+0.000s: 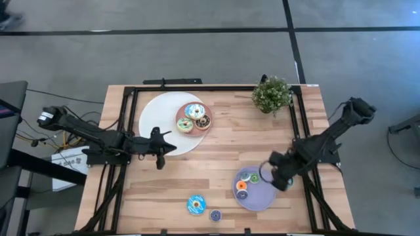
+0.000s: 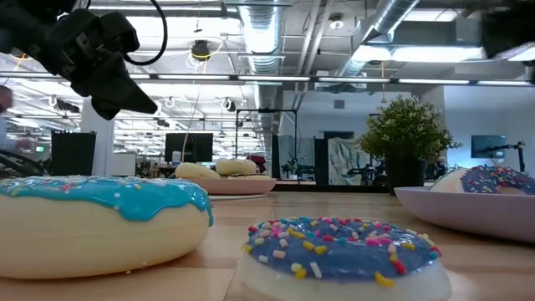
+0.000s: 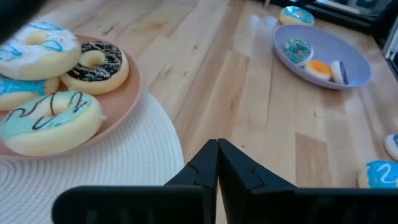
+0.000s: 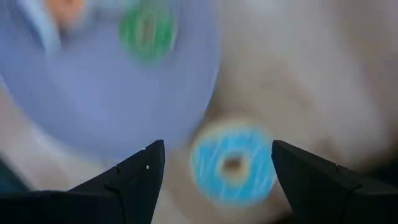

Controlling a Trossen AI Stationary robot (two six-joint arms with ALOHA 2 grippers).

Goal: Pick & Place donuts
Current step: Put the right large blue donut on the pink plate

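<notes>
My right gripper [image 1: 279,178] [image 4: 217,149] is open and hovers beside the right rim of the lavender plate [image 1: 262,200]. Between its fingers, lower down, a large blue donut [image 4: 233,163] lies on the wood just off the plate's edge. The plate holds several small donuts, among them a green one [image 1: 254,177] [image 4: 147,30] and an orange one [image 1: 241,185]. Another large blue donut [image 1: 196,204] [image 2: 100,219] and a small purple-blue sprinkled donut [image 1: 215,214] [image 2: 338,249] lie near the table's near edge. My left gripper [image 1: 157,149] [image 3: 217,155] is shut over the white placemat's [image 1: 157,115] edge.
A pink plate [image 1: 209,128] [image 3: 127,99] with three large iced donuts sits on the white placemat toward the far left. A potted plant [image 1: 272,94] stands at the far right. Black frame rails run along the table's edges. Bare wood lies between the two plates.
</notes>
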